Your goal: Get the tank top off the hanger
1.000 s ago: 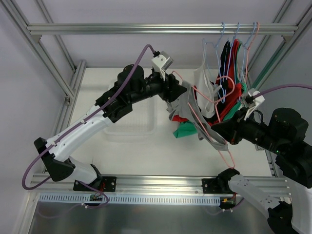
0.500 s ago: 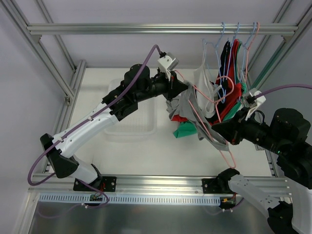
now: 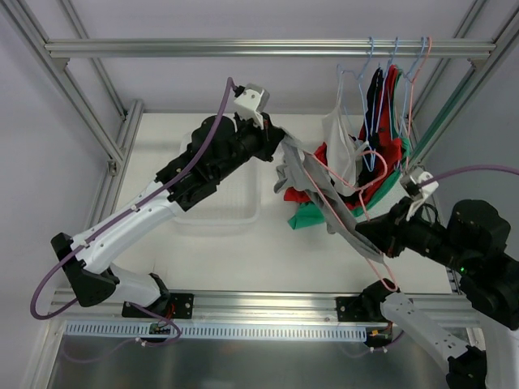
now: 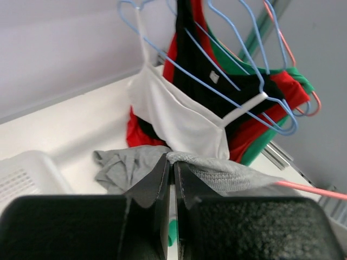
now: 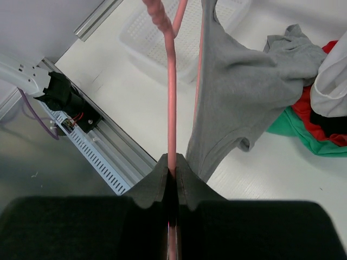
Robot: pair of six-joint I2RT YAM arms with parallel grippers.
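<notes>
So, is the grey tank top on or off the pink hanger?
On: the grey tank top hangs from the pink hanger, right wrist view.

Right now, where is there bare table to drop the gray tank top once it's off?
Bare table lies between the white basket, the clothes pile and the near rail. Another strip lies behind the basket. Crowded under the hanging garments.

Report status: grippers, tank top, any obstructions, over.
Left gripper shut on grey tank top. Right gripper shut on pink hanger. Top not yet off hanger. Other hung clothes right beside it.
</notes>
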